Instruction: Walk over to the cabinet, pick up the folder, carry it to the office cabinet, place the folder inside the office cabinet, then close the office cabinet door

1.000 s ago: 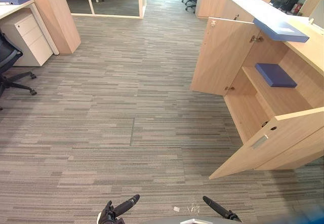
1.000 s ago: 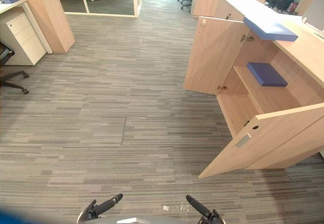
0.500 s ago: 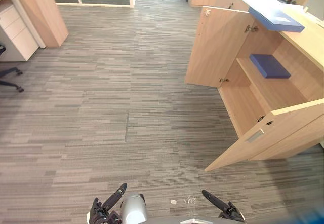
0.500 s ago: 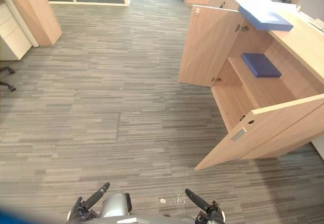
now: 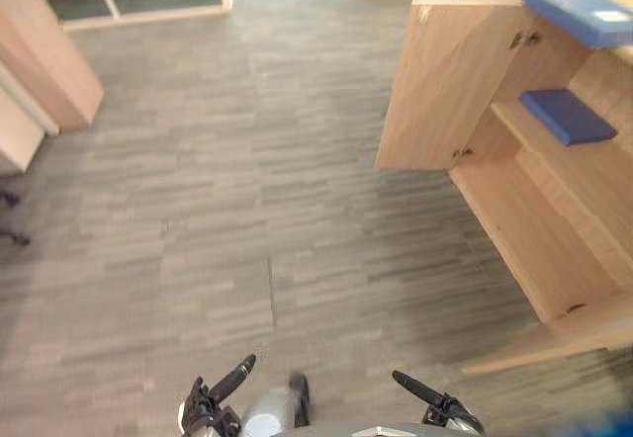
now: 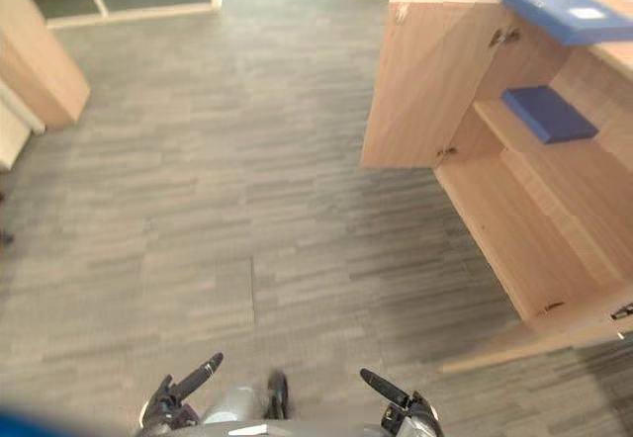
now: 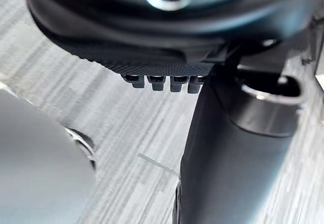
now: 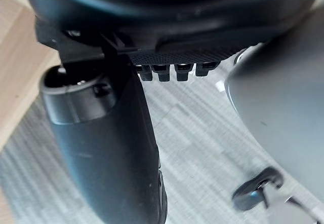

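Both hands ride low, well apart from the work: left hand [image 5: 203,415] and right hand [image 5: 445,415], fingers released and straight, grasping nothing. A blue folder [image 6: 566,12] lies flat on top of the cabinet [image 5: 539,239]. A second folder [image 6: 549,113] lies on the shelf [image 5: 504,111] inside, doors [image 5: 445,81] open. You likely face a light, stiff, slick-covered slab. Take a long edge, thumb above, fingers beneath; a corner pinch risks swing or slip.
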Tool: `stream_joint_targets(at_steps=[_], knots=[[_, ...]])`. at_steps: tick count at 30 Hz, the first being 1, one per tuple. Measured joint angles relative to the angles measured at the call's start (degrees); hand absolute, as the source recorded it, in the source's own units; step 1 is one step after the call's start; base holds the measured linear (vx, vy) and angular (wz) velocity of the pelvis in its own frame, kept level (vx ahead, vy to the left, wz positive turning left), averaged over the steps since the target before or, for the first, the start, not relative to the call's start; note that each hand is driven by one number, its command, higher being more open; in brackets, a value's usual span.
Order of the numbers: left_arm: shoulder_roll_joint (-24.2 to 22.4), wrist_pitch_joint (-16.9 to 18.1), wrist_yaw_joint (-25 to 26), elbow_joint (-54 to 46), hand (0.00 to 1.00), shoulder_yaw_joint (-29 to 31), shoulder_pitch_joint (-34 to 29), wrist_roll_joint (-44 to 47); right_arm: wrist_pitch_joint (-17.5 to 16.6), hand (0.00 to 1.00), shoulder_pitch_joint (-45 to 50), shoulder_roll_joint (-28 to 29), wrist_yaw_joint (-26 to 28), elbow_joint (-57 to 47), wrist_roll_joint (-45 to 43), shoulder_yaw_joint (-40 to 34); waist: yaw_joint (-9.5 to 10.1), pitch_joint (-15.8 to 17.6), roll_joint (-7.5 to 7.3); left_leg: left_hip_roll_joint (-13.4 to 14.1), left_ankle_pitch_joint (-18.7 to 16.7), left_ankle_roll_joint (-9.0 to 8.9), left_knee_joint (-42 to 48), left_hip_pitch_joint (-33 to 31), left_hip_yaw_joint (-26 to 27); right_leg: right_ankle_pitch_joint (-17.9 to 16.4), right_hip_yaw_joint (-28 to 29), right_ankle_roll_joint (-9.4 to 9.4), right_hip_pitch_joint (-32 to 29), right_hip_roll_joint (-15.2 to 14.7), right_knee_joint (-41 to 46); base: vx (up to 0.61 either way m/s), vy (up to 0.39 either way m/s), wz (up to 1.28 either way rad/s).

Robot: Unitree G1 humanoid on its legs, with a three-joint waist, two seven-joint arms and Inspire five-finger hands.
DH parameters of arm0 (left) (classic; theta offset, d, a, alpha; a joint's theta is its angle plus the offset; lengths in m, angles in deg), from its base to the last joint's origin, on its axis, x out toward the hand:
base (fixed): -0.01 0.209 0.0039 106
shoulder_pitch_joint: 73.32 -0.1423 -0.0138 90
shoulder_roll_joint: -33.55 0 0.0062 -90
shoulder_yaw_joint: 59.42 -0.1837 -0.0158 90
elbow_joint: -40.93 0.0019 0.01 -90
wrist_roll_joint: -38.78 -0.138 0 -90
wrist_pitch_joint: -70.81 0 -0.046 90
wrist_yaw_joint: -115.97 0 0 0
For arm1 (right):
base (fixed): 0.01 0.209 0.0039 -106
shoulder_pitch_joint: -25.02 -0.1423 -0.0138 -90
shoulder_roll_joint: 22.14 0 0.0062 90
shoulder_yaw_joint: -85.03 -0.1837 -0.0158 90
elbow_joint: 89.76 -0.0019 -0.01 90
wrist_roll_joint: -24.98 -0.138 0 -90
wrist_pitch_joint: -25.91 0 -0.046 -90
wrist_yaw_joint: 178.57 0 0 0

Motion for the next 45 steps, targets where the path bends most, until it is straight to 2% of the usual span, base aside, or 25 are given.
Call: stream_joint_targets(at_steps=[1, 2, 3, 5, 6, 8, 10, 11, 12, 13, 14, 18, 21, 23, 24, 25, 29, 32, 36, 38, 40, 41, 42, 44, 45], knots=[[0.6, 0.0, -0.8, 0.6, 1.00, -0.3, 0.5, -0.5, -0.1, 1.00, 0.2, -0.4, 0.2, -1.4, 0.3, -0.5, -0.76, 0.1, -0.49, -2.1, -0.8, 0.70, -1.9, 3.5, -0.1, 4.2, -3.2, -5.97, -4.5, -4.0, 12.6, 0.46, 0.287, 0.16], [1.2, 0.0, -1.1, 1.7, 1.00, -0.9, 1.3, -1.4, -0.1, 1.00, 0.3, -0.5, 0.2, -2.1, 1.7, -0.4, -1.58, 0.1, -0.75, -3.1, -1.3, 1.03, -3.6, 7.0, -1.1, 2.0, -9.0, -8.56, -7.6, -6.5, 23.2, 0.44, 0.244, 0.23], [1.3, -0.1, -1.2, 2.2, 1.00, -1.1, 1.6, -2.2, -0.1, 1.00, 0.2, -0.6, 0.2, -2.2, 2.2, -0.5, -1.80, 0.1, -0.52, -3.0, -1.4, 1.08, -4.5, 8.6, -1.8, 0.5, -11.7, -8.57, -8.7, -6.5, 26.0, 0.41, 0.155, 0.31], [1.5, -0.6, -1.8, 3.5, 1.00, -2.3, 2.5, -3.8, -0.1, 1.00, 0.2, -0.3, 0.3, -2.7, 2.2, -0.6, -2.66, 0.7, 0.54, -1.4, -1.4, 1.06, -7.0, 12.6, -3.1, -6.7, -18.9, -4.14, -10.9, -3.4, 27.0, 0.28, 0.022, 0.22], [1.7, -1.0, -2.2, 4.1, 1.00, -3.2, 3.1, -4.5, -0.1, 1.00, 0.3, 0.3, 0.5, -3.9, 2.2, -0.6, -3.12, 1.2, 1.35, -0.1, -1.4, 0.94, -7.7, 13.4, -3.6, -11.0, -22.4, -0.47, -13.2, -0.4, 22.8, 0.28, -0.080, 0.14], [1.4, -1.9, -2.6, 4.2, 1.00, -4.1, 3.8, -5.9, -0.4, 1.00, 0.2, 1.1, 0.5, -5.8, 2.2, -2.3, -3.36, 2.4, 2.71, 2.0, -2.3, -0.45, -7.9, 14.6, -3.6, -15.0, -26.4, 2.62, -16.1, 5.3, 6.8, 0.28, -0.127, 0.04], [1.3, -1.8, -3.2, 4.1, 1.00, -4.4, 3.7, -7.1, 0.1, 1.00, 0.3, 1.4, 0.6, -5.8, 2.1, -2.5, -3.35, 2.9, 2.79, 3.0, -3.4, -2.21, -8.2, 16.6, -3.4, -13.4, -26.7, 2.59, -16.2, 9.0, -10.5, 0.23, -0.154, -0.01], [1.1, -1.8, -3.2, 3.9, 1.00, -4.4, 3.1, -8.7, 0.0, 1.00, 0.9, 1.6, 0.5, -6.0, 2.0, -2.7, -3.45, 3.1, 2.62, 3.5, -5.1, -3.95, -9.7, 19.4, -1.5, -5.8, -26.2, 0.78, -16.1, 9.9, -17.8, 0.22, -0.163, -0.02], [1.0, -1.8, -3.2, 3.8, 1.00, -4.4, 3.0, -8.9, 0.0, 1.00, 1.2, 1.7, 0.5, -6.1, 1.8, -2.7, -3.49, 3.0, 2.59, 3.7, -5.4, -4.23, -10.0, 20.1, -1.4, -4.1, -26.1, 0.19, -15.9, 10.1, -17.9, 0.25, -0.173, -0.29], [0.1, -1.8, -3.2, 3.9, 1.00, -4.4, 2.6, -9.3, 0.1, 1.00, 1.5, 0.7, 0.6, -6.2, 1.9, -2.7, -2.98, 2.6, 3.27, 5.6, -6.4, -5.73, -10.6, 21.5, 0.1, -4.7, -25.6, -2.73, -15.7, 12.8, -17.7, 0.30, -0.196, -0.58], [-0.9, -1.7, -3.3, 3.8, 1.00, -4.2, 2.2, -9.5, -0.1, 1.00, 1.5, 0.5, 0.6, -7.1, 2.0, -2.7, -2.93, 2.2, 4.65, 7.5, -7.3, -7.11, -10.5, 21.9, 1.9, -6.3, -25.0, -3.71, -16.4, 15.2, -17.6, 0.32, -0.216, -0.66], [-2.0, -2.0, -3.4, 3.6, 1.00, -3.8, 2.9, -10.0, 0.0, 1.00, 2.8, 1.6, 0.4, -7.7, 1.5, -5.0, -3.42, 2.5, 5.03, 11.7, -6.7, -9.18, -7.0, 23.0, 3.8, -11.3, -25.5, -5.08, -14.3, 19.7, -17.3, 0.35, -0.304, -0.24], [-2.3, -2.5, -3.3, 0.9, 1.00, -3.0, 2.4, -9.8, -0.1, 1.00, 5.2, 2.9, 0.3, -9.2, -0.3, -5.0, -4.08, 1.7, 3.99, 17.9, -6.7, -9.08, 14.2, 16.8, 3.4, -14.3, -28.1, -5.30, -7.8, 22.7, -21.3, 0.37, -0.334, 0.05], [-2.6, -2.5, -3.4, -1.0, 1.00, -1.9, 1.6, -9.3, 0.0, 1.00, 6.1, 2.8, 0.9, -10.7, -0.2, -5.0, -4.03, 1.3, 5.39, 24.9, -1.9, -3.60, 34.5, 9.5, 2.3, -14.5, -26.6, -5.77, -3.5, 27.7, -25.0, 0.36, -0.280, -0.44], [-2.7, -2.5, -3.3, -1.5, 1.00, -1.0, 0.7, -8.6, -0.2, 1.00, 6.4, 2.3, 1.0, -10.9, -0.2, -4.7, -3.50, 0.7, 6.22, 28.4, 0.0, -3.10, 46.0, 5.8, 1.9, -15.0, -23.5, -7.18, -1.5, 30.6, -26.2, 0.42, -0.127, -1.26], [-2.7, -2.4, -2.8, -2.2, 1.00, -0.2, 0.2, -8.0, -0.8, 1.00, 6.3, 2.3, 1.3, -10.2, -0.2, -4.1, -3.14, 0.7, 5.77, 29.2, -0.8, -3.29, 54.4, 3.2, 1.9, -15.7, -20.1, -8.34, 0.3, 31.9, -26.5, 0.38, -0.038, -1.40], [-2.7, -1.5, -1.3, -3.2, 1.00, 1.2, 0.1, -6.8, 0.0, 1.00, 4.9, 1.5, 0.9, -5.4, -0.1, -3.5, -2.85, 1.6, 3.04, 23.7, -5.5, -4.79, 53.9, -3.6, 1.6, -15.9, -11.4, -9.72, 6.5, 31.3, -29.3, 0.42, -0.034, -1.21], [-2.5, -2.0, -0.8, -3.4, 1.00, 2.0, 0.1, -6.6, 0.4, 1.00, 4.5, 0.8, 0.8, -4.4, -0.1, -2.5, -2.62, 2.8, 2.10, 13.8, -8.9, -6.97, 31.5, -10.0, -4.7, -16.9, -5.2, -7.79, 10.0, 29.0, -30.7, 0.40, 0.059, -1.21], [-2.8, -2.0, -0.1, -3.5, 1.00, 2.7, 0.3, -6.4, 0.4, 1.00, 5.4, 0.8, 0.8, -4.6, -0.1, -2.0, -2.19, 3.0, 2.00, 8.2, -2.3, -8.00, 8.0, -12.5, -10.4, -19.7, -2.1, -2.86, 14.3, 27.5, -30.3, 0.46, 0.181, -0.72], [-2.9, -1.9, 1.0, -3.5, 1.00, 2.7, -0.4, -4.2, 0.2, 1.00, 6.2, 1.1, 0.8, -4.3, 0.0, -1.2, 0.38, 0.6, 2.33, 8.1, 7.9, -6.80, 6.8, -13.1, -11.8, -22.3, 1.9, 0.96, 15.4, 26.3, -27.9, 0.59, 0.241, -1.19], [-2.6, -1.6, 1.1, -3.3, 1.00, 5.2, -0.4, -3.6, 0.6, 1.00, 5.6, 2.6, 1.0, -2.8, 0.0, 0.3, 0.60, -1.3, -0.90, 7.1, 4.1, -4.88, 9.3, -12.4, -8.0, -22.3, 3.9, 1.69, 12.6, 22.8, -21.7, 0.63, 0.266, -1.10], [-2.6, -1.5, 1.4, -3.1, 1.00, 5.6, -0.4, -3.3, 0.9, 1.00, 4.9, 2.6, 1.9, -2.3, 0.0, 0.3, 0.77, -1.6, -1.44, 7.0, 1.4, -3.90, 10.8, -10.8, -5.3, -21.2, 4.2, 2.84, 9.7, 21.0, -14.0, 0.62, 0.279, -1.00], [-2.5, -1.5, 1.4, -2.8, 1.00, 5.6, -0.4, -3.2, 0.9, 1.00, 4.6, 2.5, 2.1, -2.0, 0.0, 0.2, 0.77, -1.6, -1.39, 7.0, 0.0, -3.42, 11.5, -9.5, -4.2, -19.8, 4.2, 2.24, 8.2, 20.2, -9.2, 0.57, 0.296, -1.13], [-2.4, -1.6, 1.4, -1.1, 1.00, 5.1, -0.3, -2.0, 0.4, 1.00, 3.2, 2.0, 2.2, -2.1, 0.0, -1.2, 0.22, -0.2, -0.18, 6.7, -4.1, -1.76, 10.5, -1.2, -0.3, -6.0, 0.7, -2.40, 0.5, 15.6, 12.3, 0.41, 0.241, -1.05], [-2.2, -1.6, 1.3, -0.6, 1.00, 5.0, 0.1, -1.7, 0.2, 1.00, 2.7, 1.6, 2.2, -2.3, 0.0, -1.3, 0.14, 1.0, 0.05, 6.5, -4.9, -1.16, 10.2, 2.2, 1.2, -5.9, -1.9, -4.67, -1.9, 12.5, 19.4, 0.34, 0.193, -0.77]])
